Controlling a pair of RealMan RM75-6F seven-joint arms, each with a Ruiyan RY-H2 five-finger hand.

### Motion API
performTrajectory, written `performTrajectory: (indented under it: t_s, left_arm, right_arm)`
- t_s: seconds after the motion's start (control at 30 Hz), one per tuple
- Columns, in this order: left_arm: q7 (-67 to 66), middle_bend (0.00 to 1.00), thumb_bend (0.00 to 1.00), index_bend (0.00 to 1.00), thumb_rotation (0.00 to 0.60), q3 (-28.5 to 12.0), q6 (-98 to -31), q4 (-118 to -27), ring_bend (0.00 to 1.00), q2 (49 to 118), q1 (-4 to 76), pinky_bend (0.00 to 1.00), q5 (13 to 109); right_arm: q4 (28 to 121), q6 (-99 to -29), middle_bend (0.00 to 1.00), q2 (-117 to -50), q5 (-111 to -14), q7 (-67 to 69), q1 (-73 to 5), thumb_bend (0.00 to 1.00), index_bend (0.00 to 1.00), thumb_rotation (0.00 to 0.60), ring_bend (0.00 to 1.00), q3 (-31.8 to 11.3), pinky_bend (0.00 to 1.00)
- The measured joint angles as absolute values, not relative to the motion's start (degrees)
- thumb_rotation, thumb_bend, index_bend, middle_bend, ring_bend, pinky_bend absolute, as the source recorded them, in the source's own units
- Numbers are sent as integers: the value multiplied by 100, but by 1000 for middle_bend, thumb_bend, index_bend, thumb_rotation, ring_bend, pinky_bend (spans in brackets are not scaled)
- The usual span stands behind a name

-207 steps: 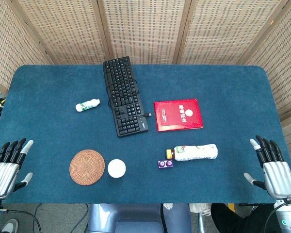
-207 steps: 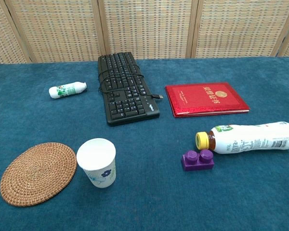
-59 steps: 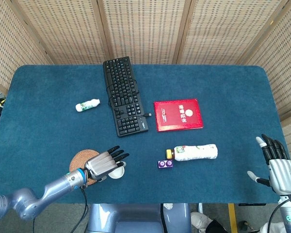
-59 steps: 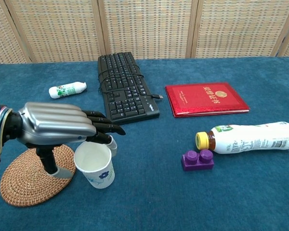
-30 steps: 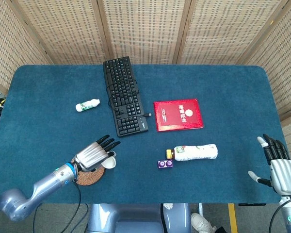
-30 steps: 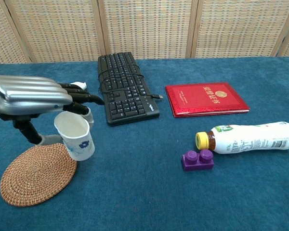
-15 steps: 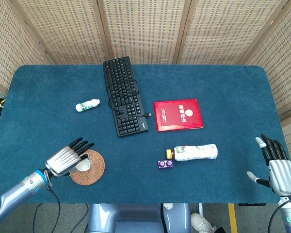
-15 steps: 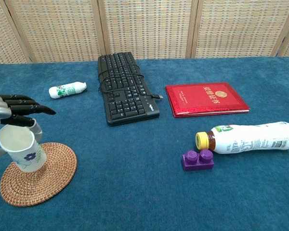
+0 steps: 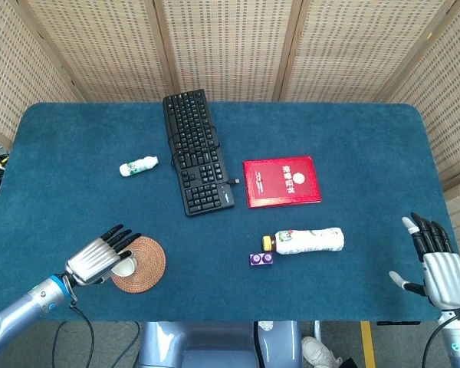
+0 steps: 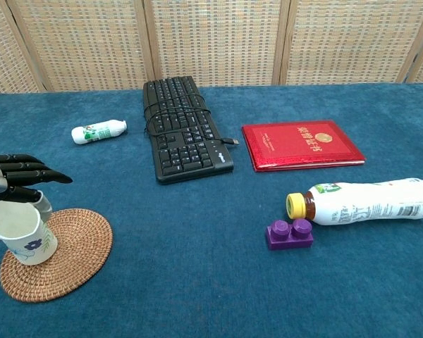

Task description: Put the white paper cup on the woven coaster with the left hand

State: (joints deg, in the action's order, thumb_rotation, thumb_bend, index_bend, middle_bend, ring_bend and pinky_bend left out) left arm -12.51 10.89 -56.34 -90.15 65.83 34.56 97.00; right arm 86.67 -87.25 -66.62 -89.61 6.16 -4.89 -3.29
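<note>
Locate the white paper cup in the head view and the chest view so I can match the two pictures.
Head view: white paper cup near the bottom left, by the left hand, over the left part of the woven coaster.
Chest view: cup at the far left, over the coaster.
Shared landmark: black keyboard.

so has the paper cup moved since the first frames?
Yes. The paper cup went left: it stood right of the woven coaster, now sits over its left part, the left hand around it.

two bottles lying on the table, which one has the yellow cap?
The large bottle lying beside the purple brick, at the front right. The small bottle left of the keyboard shows no yellow cap.
</note>
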Motion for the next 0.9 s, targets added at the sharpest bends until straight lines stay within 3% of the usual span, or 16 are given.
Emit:
performTrajectory:
  t_s: [0.17,0.33,0.4,0.9]
  left_arm:
    - [-1372,0,428,267,600,955,-5655,-8991,0,6689,3406,0,9602]
    - [-1471,0,392,44,600,932,-5644,-8968,0,6736,3380,0,9583]
    - [-1526,0,349,3,600,923,-5642,-8956,0,6769,3363,0,9572]
    - [-1275,0,299,0,600,852,-5610,-9225,0,6523,3282,0,9338]
  right_arm:
    - [8664,-8726,0,-6662,-8953,624,-487,80,41,600,0,-331,0]
    - [8666,-8730,0,-6661,-8964,626,-488,81,41,600,0,-329,0]
    - [8665,-8737,0,-6663,-8967,623,-487,81,41,600,0,-329,0]
    - [8652,-8746,0,-6663,-8962,672,-483,81,38,600,0,-334,0]
